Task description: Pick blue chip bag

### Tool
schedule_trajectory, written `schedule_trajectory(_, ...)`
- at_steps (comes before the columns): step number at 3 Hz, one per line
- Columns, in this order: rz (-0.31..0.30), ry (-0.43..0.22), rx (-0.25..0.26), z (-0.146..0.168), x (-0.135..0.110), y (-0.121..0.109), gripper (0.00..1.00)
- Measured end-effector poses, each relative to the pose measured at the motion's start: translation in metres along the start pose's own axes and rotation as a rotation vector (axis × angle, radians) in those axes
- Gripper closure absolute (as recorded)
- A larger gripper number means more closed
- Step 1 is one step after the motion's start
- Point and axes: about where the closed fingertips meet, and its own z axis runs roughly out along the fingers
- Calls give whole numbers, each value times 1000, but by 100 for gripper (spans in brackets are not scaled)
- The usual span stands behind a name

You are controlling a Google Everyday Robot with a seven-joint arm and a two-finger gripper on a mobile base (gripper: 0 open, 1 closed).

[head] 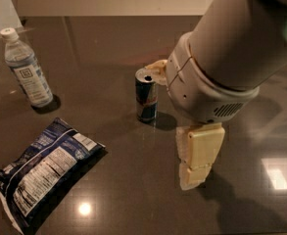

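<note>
The blue chip bag (42, 173) lies flat on the dark table (133, 199) at the front left, label panels facing up. My gripper (175, 126) hangs from the large grey arm at centre right, well to the right of the bag and apart from it. Its two cream fingers stand wide apart: one (198, 155) points down at the table, the other (155, 68) shows just in front of the drink can. The gripper is open and empty.
A slim blue-and-silver drink can (146, 94) stands upright mid-table, just left of the gripper. A clear water bottle (28, 75) with a white cap stands at the back left. Bright light reflections show on the glossy tabletop.
</note>
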Motion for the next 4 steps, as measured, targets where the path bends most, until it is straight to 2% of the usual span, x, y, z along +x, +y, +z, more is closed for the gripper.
schedule_trajectory(4, 0, 0, 0, 0, 0, 0, 0)
